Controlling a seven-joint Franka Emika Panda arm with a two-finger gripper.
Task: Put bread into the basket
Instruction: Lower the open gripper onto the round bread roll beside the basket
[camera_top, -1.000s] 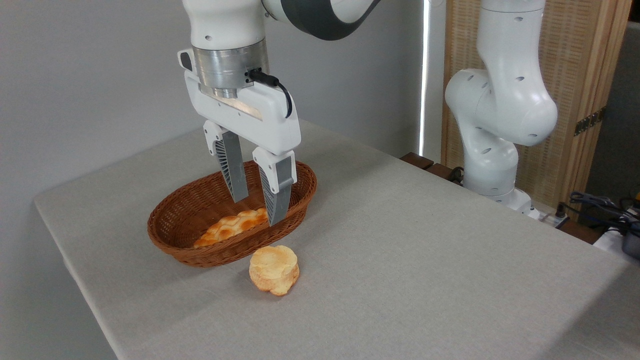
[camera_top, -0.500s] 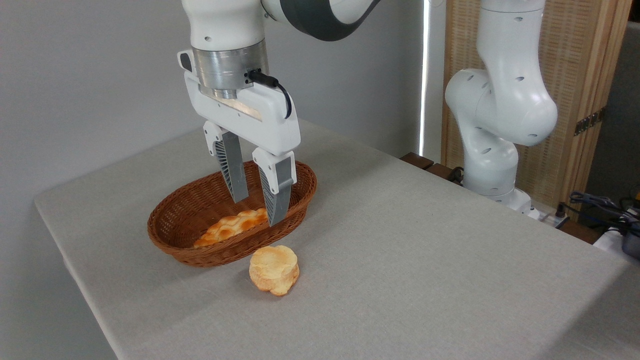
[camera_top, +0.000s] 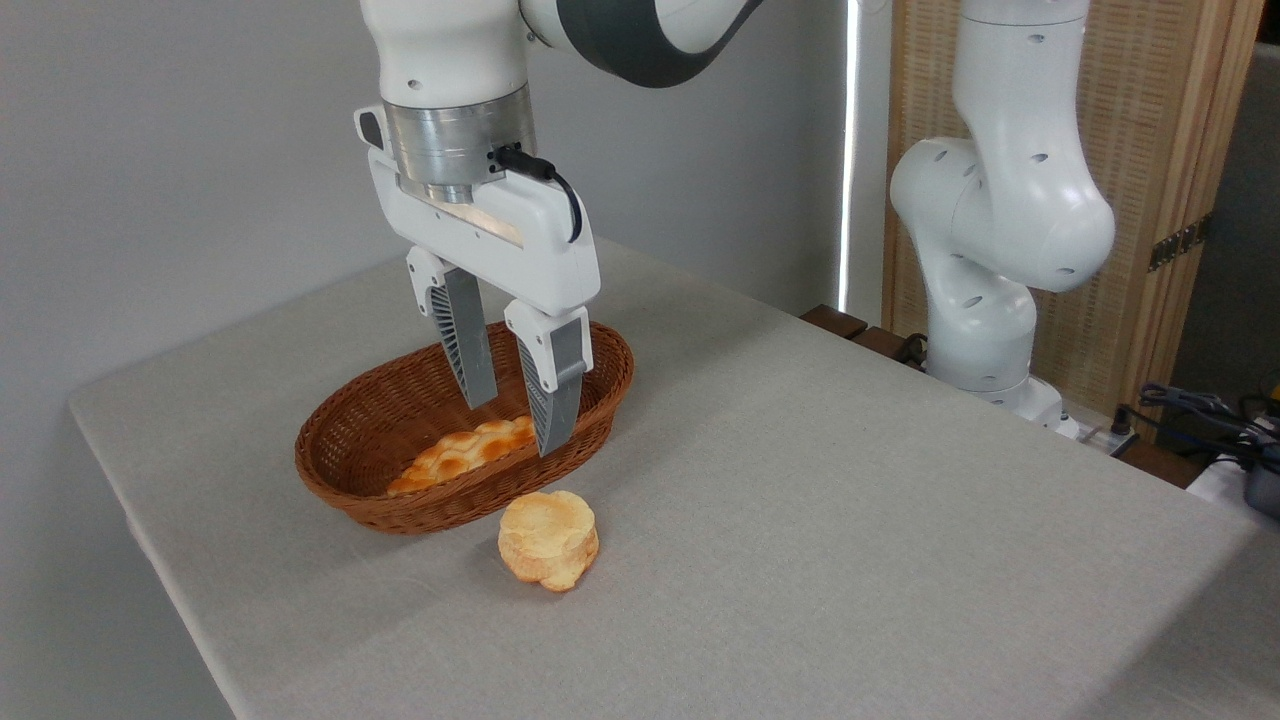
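The bread (camera_top: 548, 539), a thick golden puck, sits just beside the basket (camera_top: 340, 470). The gripper (camera_top: 514, 427) hangs above, fingers parted, empty.

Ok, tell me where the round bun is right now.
The bun sits on the table, lower centre of the camera view, just outside the basket by its near rim.

Pale golden-yellow bread (camera_top: 548, 539) with orange-brown edges, below the gripper (camera_top: 515, 425). Reddish-brown woven wicker on the basket (camera_top: 350, 470) under and behind the grey ribbed fingers (camera_top: 552, 385). Golden, bumpy braided loaf (camera_top: 462, 450) just left of the fingertips. White gripper housing, silver metal wrist ring (camera_top: 458, 148). Light grey, finely textured tablecloth (camera_top: 800, 500) underneath.
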